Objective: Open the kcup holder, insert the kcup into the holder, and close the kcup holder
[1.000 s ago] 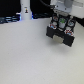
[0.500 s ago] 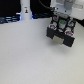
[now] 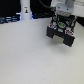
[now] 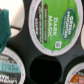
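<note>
The kcup holder [image 3: 62,32] is a black boxy block with grey front panels at the exterior view's upper right. My gripper [image 3: 59,20] hangs right over its top; its fingers are too small and blurred to read. A small green speck, the kcup [image 3: 58,24], sits at the gripper's tip on the holder's top. In the wrist view a kcup [image 4: 50,24] with a white lid and a green "Dark Magic" label fills the middle, lying in the black holder surface [image 4: 27,50]. An empty round slot [image 4: 45,71] is beside it.
A white bottle-shaped object [image 3: 25,10] stands at the back, towards the exterior view's left. A white tabletop [image 3: 30,57] spreads in front of the holder. In the wrist view another pod [image 4: 7,64] and a teal shape [image 4: 4,25] lie near the frame's edge.
</note>
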Controlling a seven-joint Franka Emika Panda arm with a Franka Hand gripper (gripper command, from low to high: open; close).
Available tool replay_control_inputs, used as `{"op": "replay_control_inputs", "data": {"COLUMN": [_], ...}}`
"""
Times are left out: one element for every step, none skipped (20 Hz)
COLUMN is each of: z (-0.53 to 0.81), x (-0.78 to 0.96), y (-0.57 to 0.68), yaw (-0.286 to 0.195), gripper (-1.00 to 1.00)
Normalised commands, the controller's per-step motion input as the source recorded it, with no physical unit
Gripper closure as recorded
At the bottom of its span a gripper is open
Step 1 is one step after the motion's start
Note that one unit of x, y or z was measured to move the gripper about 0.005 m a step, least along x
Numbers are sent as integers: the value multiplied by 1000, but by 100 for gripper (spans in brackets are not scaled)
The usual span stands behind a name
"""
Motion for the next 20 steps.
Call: {"op": "replay_control_inputs", "data": {"z": [625, 616, 495, 441, 385, 365, 337, 306, 275, 249, 240, 213, 196, 167, 169, 170, 166, 143, 110, 62], "x": [281, 315, 337, 484, 542, 588, 617, 653, 679, 686, 691, 713, 692, 703, 747, 782, 800, 823, 842, 844], "y": [-354, -414, -476, -458, -490, -494, -507, -517, -522, -532, -523, -514, -505, -494, -466, -439, -419, -399, -368, -345], "yaw": [63, 59, 64, 40, 24, 13, 5, 0, -2, -2, 7, -2, -5, -2, -2, -2, -2, -2, -4, -5], "gripper": [-100, -100, -100, -100, -100, -100, -100, -100, -100, -100, -100, -100, -100, -100, -100, -100, -100, -100, -100, -100]}}
